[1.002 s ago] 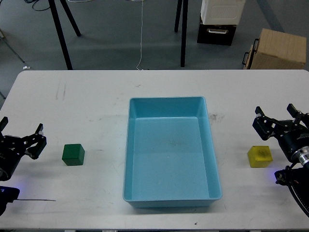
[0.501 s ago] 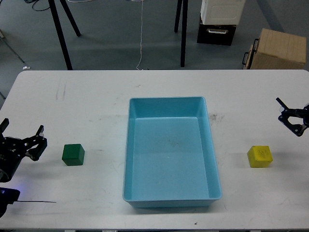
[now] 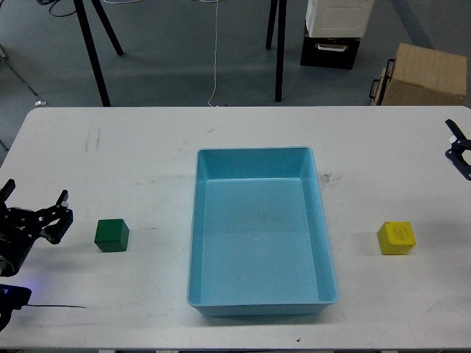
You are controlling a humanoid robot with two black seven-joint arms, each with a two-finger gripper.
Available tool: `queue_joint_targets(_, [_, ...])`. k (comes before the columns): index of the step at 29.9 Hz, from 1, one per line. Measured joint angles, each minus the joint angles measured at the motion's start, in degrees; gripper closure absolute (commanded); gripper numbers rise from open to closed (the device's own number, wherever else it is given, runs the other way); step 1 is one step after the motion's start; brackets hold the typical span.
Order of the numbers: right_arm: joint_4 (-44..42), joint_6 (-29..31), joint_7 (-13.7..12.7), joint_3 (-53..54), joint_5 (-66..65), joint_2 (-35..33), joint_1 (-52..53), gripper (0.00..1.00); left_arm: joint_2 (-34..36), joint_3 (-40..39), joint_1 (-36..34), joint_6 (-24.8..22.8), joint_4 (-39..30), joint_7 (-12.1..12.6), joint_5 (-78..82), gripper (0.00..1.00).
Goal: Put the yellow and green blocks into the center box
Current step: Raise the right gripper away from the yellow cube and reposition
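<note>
Our left gripper point(image 3: 33, 212) hung open, the green block point(image 3: 112, 235) just beside it. Our right gripper point(image 3: 460, 149) showed too little to judge, the yellow block point(image 3: 396, 237) below it. The box point(image 3: 324, 220) held nothing; both placements remained.

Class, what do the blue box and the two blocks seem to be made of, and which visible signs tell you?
Box: probably moulded plastic, with thin walls, rounded corners, an even light-blue colour and a soft sheen.
Green block: painted wood or foam; flat matte faces, crisp edges, no grain showing.
Yellow block: likely the same, matte, with a faint dark smudge on top.
</note>
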Motion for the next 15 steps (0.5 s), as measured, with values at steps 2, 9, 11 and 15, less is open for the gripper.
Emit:
queue_joint_targets(2, [0.1,-0.7,0.3,0.9,-4.0,-1.7,0.1,0.0,0.0,0.0,0.0,0.0,0.0,0.0,0.0,0.0])
queue_joint_targets(9, [-0.3,-5.2,0.4,2.9,-22.3,-15.4,0.2,0.0,0.0,-0.1,0.1,0.0,0.0,0.0,0.0,0.0])
queue_joint_targets(11, [-0.4,-5.9,0.4,2.9,-26.7,-20.7,0.4,0.0,0.0,-0.1,0.2,0.0,0.0,0.0,0.0,0.0])
queue_joint_targets(15, [-0.2,-5.9,0.0,0.2,-33.8,-32.1,0.8,0.0,0.1,0.0,0.2,0.1,0.0,0.0,0.1,0.0])
